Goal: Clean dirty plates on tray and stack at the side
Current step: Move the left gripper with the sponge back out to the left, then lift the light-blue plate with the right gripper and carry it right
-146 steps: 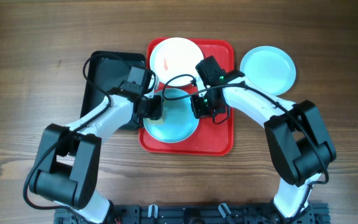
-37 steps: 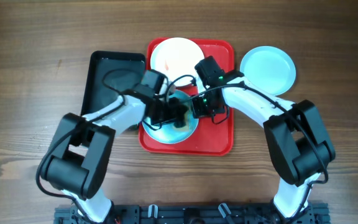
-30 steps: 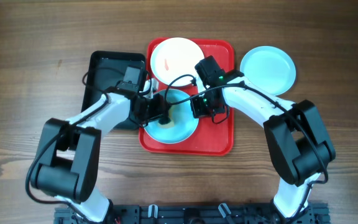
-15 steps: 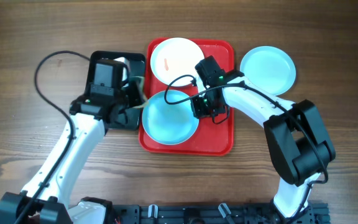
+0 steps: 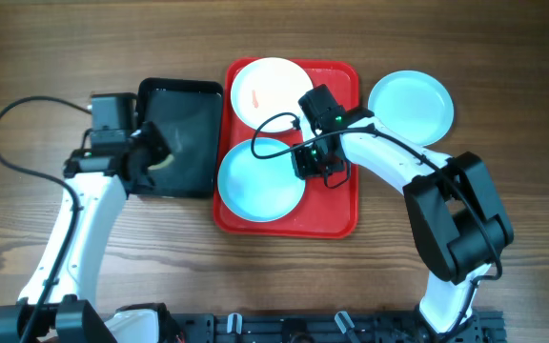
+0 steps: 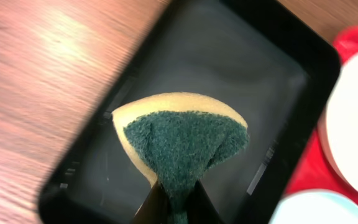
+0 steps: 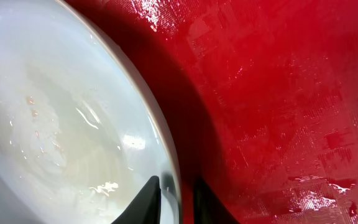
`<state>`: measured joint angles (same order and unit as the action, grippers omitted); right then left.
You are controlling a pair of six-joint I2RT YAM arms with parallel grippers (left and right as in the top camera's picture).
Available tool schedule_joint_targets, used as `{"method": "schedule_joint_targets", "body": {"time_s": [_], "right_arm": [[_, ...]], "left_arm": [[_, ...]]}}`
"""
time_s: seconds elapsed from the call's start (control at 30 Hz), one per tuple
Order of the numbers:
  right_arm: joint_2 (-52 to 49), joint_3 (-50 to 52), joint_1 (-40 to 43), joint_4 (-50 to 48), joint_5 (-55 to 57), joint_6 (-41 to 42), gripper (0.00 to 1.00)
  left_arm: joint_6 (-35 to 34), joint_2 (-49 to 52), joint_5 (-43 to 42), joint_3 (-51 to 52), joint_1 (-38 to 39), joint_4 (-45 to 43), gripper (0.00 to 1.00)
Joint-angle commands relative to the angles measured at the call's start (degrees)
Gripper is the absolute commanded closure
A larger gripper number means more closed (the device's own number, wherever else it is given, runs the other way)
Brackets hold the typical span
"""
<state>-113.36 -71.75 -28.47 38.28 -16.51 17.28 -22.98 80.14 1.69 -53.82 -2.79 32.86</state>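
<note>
Sponge (image 6: 182, 140): green face up, yellow beneath, folded and pinched at its lower edge, hanging over the black tray (image 6: 253, 74).
Left claw (image 6: 176, 199): squeezed tight on the sponge, nothing else in it.
Near blue plate (image 5: 260, 181): flat in the front half of the red tray (image 5: 336, 214), wet and glossy, with only faint specks left; it looks wiped.
Right claw (image 7: 176, 200): jaws a little apart, one on each side of the near blue plate's right rim. Whether they press on it I cannot tell.
White plate (image 5: 270, 86): at the back of the red tray, with a red smear on it; by my reading not yet cleaned.
Far blue plate (image 5: 410, 107): on the table just right of the red tray, likely the base of the stack.
Step in hand, as I judge it: park the sponge, then carry the wiped plate to the side.
Doing it well: lower the sponge to the table left of the black tray before letting go. Close the right claw squarely on the rim. Lift clear of the red tray's raised edge, keep the plate level, and set it centred on the far blue plate.
Risk: a thin, wet rim may slip.
</note>
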Motion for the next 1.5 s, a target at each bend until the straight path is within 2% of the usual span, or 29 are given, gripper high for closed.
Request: {"method": "schedule_joint_targets", "body": {"time_s": [0.0,0.2,0.27,0.33,0.53,0.63,0.97,1.23,1.47], "right_arm": [[-1.86,-0.17,0.15,-0.17,0.13,-0.09,0.81],[-1.86,-0.17,0.15,-0.17,0.13,0.22,0.82],[-1.84,-0.17,0.15,-0.11,0.11,0.9,0.86],[-1.81,-0.2,0.15,0.07,0.11,0.87,0.94],[-0.46,-1.36,0.15,2.89,0.15,0.72,0.96],[2.91,-4.96,0.15,8.24,0.2,0.68,0.96],[9.01,-14.8,0.15,18.62,6.51,0.76,0.96],[8.57,-15.67,-0.52,2.43,8.66,2.38,0.96],[4.15,-15.67,-6.64,-13.94,17.07,5.75,0.96]], "left_arm": [[0.74,-0.63,0.76,0.2,-5.53,-0.33,0.96],[0.76,-0.63,-0.76,0.2,-12.13,-0.98,0.96],[0.74,-0.63,-0.76,0.2,-13.97,-2.45,0.96],[0.7,-0.63,-0.79,0.2,-15.96,-3.93,0.96],[0.74,-0.63,-7.5,0.2,-21.59,-5.4,0.96],[0.74,-0.63,-10.23,0.2,-22.21,-5.42,0.96],[0.74,-0.63,-10.23,0.26,-22.21,-5.2,0.96],[0.74,-0.63,-10.25,0.26,-22.18,-4.72,0.96],[0.74,-0.63,-10.23,0.31,-22.18,-4.33,0.96]]}}
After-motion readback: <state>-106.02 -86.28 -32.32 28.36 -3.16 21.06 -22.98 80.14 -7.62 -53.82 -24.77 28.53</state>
